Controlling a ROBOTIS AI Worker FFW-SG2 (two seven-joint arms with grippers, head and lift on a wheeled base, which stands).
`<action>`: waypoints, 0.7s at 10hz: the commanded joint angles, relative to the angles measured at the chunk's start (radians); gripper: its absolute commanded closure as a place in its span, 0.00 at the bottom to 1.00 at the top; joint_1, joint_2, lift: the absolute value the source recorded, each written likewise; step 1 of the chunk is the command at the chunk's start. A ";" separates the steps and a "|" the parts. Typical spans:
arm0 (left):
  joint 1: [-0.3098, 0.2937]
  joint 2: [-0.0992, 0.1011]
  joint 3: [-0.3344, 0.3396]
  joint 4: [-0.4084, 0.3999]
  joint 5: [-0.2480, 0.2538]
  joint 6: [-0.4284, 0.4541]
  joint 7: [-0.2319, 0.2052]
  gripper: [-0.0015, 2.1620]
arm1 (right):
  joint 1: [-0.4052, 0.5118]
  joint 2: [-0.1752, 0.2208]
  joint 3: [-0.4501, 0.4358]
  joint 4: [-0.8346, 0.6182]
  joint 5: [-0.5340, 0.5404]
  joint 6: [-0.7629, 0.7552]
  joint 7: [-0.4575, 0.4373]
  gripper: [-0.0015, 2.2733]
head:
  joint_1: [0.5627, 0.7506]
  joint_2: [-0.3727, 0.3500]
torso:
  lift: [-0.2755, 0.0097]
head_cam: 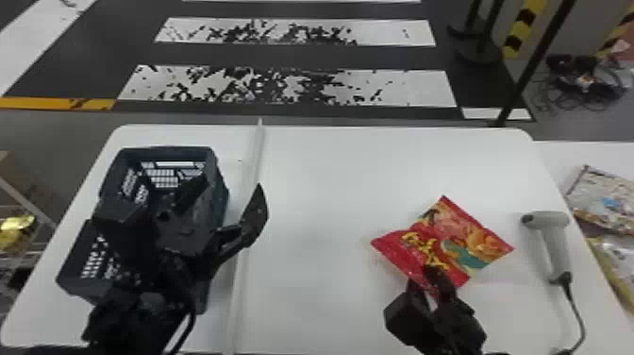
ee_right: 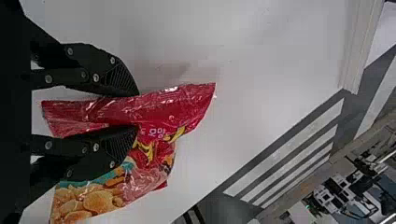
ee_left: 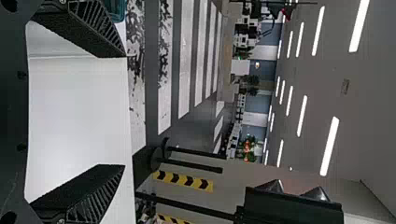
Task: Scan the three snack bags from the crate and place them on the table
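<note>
At the right of the table, the red snack bag (head_cam: 464, 236) has its near corner at my right gripper (head_cam: 431, 281). In the right wrist view, the right gripper (ee_right: 130, 111) is shut on the red edge of the snack bag (ee_right: 163, 109), whose printed face spreads past the lower finger. My left gripper (head_cam: 226, 200) is over the right side of the dark crate (head_cam: 165, 150), its arm covering much of the crate's inside. It is open with nothing between its fingers; in the left wrist view the left gripper (ee_left: 121, 111) has its fingers wide apart.
A grey handheld scanner (head_cam: 552, 240) lies right of the bag, its cable running to the near edge. Between crate and bag, a thin raised strip (head_cam: 252, 165) crosses the white table (head_cam: 330, 189). Other packages (head_cam: 606, 198) lie on a surface beyond the table's right edge.
</note>
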 commanded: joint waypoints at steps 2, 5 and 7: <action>-0.006 0.000 -0.001 0.006 0.005 -0.003 0.000 0.01 | 0.008 -0.014 -0.006 -0.026 -0.014 -0.019 0.001 0.99 | 0.70 0.54 | 0.75; 0.004 0.000 -0.002 -0.002 0.006 -0.003 0.003 0.01 | 0.072 -0.023 -0.103 -0.190 -0.143 -0.108 0.021 0.99 | 0.70 0.55 | 0.75; 0.013 0.000 -0.005 -0.010 0.006 -0.003 0.002 0.01 | 0.120 -0.020 -0.153 -0.319 -0.211 -0.136 0.028 0.99 | 0.70 0.56 | 0.75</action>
